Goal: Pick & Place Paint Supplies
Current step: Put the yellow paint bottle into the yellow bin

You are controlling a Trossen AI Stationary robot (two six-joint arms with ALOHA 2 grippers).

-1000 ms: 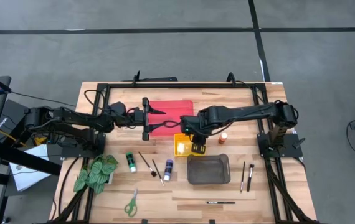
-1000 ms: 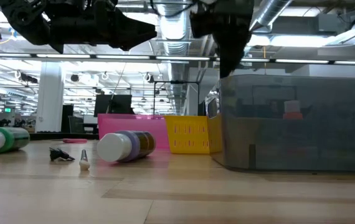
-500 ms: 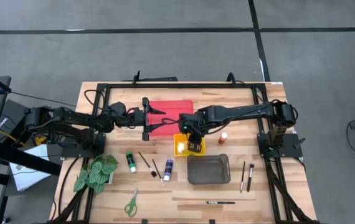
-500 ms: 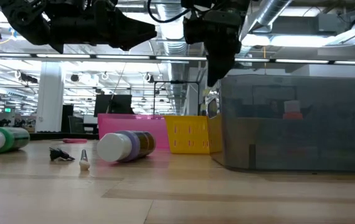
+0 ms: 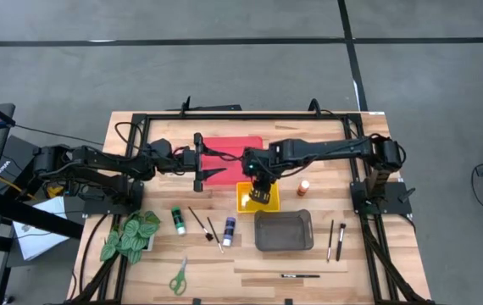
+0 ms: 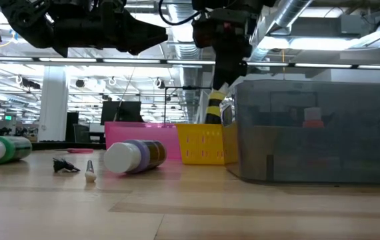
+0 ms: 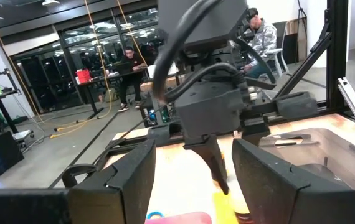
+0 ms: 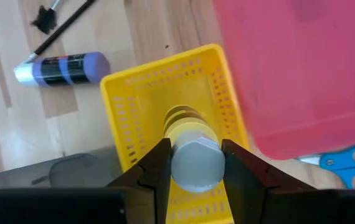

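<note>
Yellow bottle (image 8: 190, 146) was clamped cap-up between the right gripper (image 8: 193, 163) fingers, hanging just over the yellow tray (image 8: 124, 106), centre of the wrist frame. In the low view the bottle (image 6: 215, 107) showed at centre, its base just above the tray rim (image 6: 200, 143). In the high view the right gripper (image 5: 261, 184) sat mid-frame over the tray (image 5: 246, 202).

Risks, as a guess: the tray is narrow and the bottle hung close to one wall, so a drop from this height could clip the rim and bounce out onto the table (image 5: 352, 263). Releasing while tilted could leave it leaning on the wall. A descent too far could push the light tray sideways into the red tray (image 5: 233, 148) or the grey bin (image 5: 284, 230).

Containers: the yellow tray looked empty under the bottle. The red tray showed nothing inside in the high view; blue scissors (image 8: 345, 160) lay at its edge in the right wrist view, lower right, in or beside it unclear. The grey bin contents could not be made out.

Left gripper (image 5: 201, 161) hovered left of centre over the red tray's edge, fingers spread, holding nothing.

Loose on the table: purple bottle (image 5: 228, 230), green bottle (image 5: 178, 222), red bottle (image 5: 304, 188), brushes (image 5: 199, 222), green scissors (image 5: 178, 277).
</note>
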